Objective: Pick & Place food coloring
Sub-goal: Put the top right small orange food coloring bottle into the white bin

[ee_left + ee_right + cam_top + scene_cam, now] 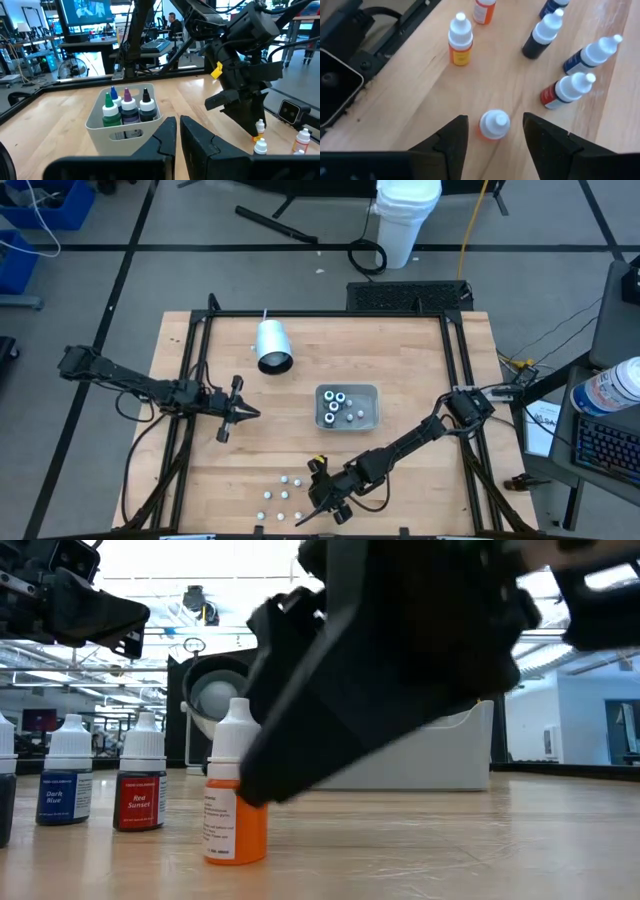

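Observation:
Several tiny food coloring bottles (567, 90) with white caps stand upright on the wood near the table's near edge (280, 495). My right gripper (495, 119) is open and points down over them. Its fingers stand on either side of one orange bottle (493, 125) without touching it. The low view shows the same orange bottle (235, 802) upright beside the dark gripper. More bottles stand in the grey tray (372, 418); the left wrist view shows green, purple, blue and black ones in the tray (125, 131). My left gripper (250, 413) waits, shut, to the tray's left.
A big white cylinder (272, 346) lies on its side at the far left of the tray. Labelled bottles, Dark Blue (68, 780) and Red Sunset (140, 785), stand close beside the orange one. A black frame (200, 360) runs along the table's sides. Open wood lies between tray and bottles.

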Tool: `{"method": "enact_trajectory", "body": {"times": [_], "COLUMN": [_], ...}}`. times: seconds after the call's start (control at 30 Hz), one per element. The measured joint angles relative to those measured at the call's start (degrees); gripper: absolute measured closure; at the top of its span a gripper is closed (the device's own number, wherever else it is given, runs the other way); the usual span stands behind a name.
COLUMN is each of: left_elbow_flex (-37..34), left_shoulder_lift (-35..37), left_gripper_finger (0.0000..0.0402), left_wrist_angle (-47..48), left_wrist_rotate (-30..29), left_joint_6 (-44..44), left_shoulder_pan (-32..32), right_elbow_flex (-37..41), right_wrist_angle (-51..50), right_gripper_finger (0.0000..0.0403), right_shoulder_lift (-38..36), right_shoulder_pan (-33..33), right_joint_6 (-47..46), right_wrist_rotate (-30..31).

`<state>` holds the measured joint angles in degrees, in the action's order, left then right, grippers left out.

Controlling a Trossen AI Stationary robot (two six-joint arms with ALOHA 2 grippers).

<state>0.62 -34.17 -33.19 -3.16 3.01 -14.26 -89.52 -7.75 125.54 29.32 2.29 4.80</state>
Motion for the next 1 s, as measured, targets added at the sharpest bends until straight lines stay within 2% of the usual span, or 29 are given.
{"method": "enact_trajectory", "body": {"times": [0.37, 1.0], "left_elbow_flex": [0.0, 0.0], "left_shoulder_lift": [0.0, 0.0], "left_gripper_finger": [0.0369, 0.0369], "left_wrist_angle": [0.0, -0.02], "left_wrist_rotate": [0.0, 0.01], "left_joint_6": [0.34, -0.23], "left_shoulder_pan": [0.0, 0.0], "right_elbow_flex": [0.86, 0.86], "right_wrist_angle": [4.0, 3.67], "right_gripper_finger": [0.0258, 0.0259], "right_shoulder_lift": [0.0, -0.02], "right_shoulder_pan": [0.02, 0.04], "right_joint_6": [0.08, -3.07], "right_wrist_rotate": [-0.42, -0.55]}}
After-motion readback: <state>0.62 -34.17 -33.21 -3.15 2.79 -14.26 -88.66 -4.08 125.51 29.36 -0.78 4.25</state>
